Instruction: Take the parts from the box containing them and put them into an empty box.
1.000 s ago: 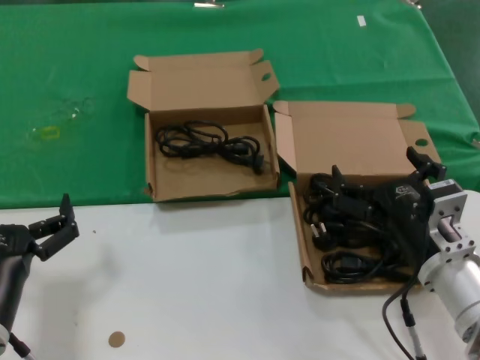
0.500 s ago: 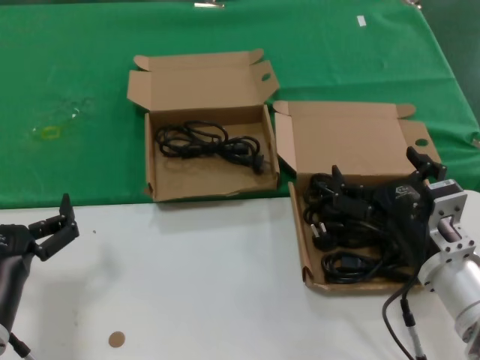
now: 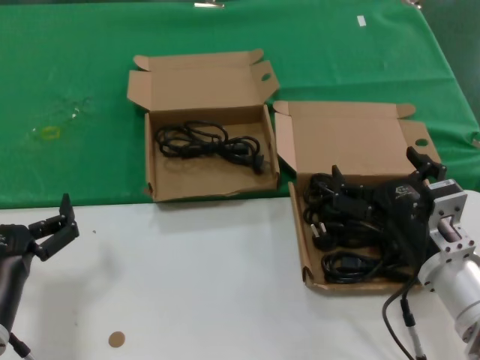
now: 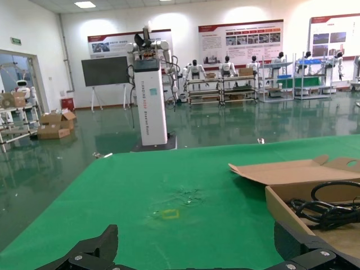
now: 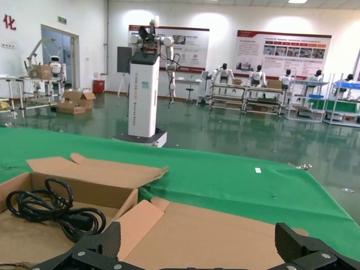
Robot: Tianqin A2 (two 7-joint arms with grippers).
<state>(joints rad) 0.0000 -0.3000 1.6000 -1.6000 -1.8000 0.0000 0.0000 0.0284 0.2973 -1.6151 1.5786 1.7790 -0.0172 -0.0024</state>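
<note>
Looking into the wider box (image 3: 304, 247) on my right, I see the cable bundles (image 3: 341, 225) heaped in its tray, black plugs and loops piled against each other. My right tool (image 3: 379, 180) sits low over that heap, its fingers spread wide with both fingers held above the cables, up near the lid's hinge line. The box's lid stands open behind it, with the oval hole on the far right flap.

Just beside it, to the left and a little farther back, is the smaller box (image 3: 161, 187), lid also open. One coiled cable (image 3: 210, 142) lies in its tray, towards the back. The right wrist view shows that same coil (image 5: 53, 211) past the wider box's side flap.

The wider box straddles the edge where the green cloth (image 3: 75, 75) meets the white table (image 3: 187, 285). My left tool (image 3: 54, 225) is parked well apart at the near left over the white table, fingers spread and holding nothing.
</note>
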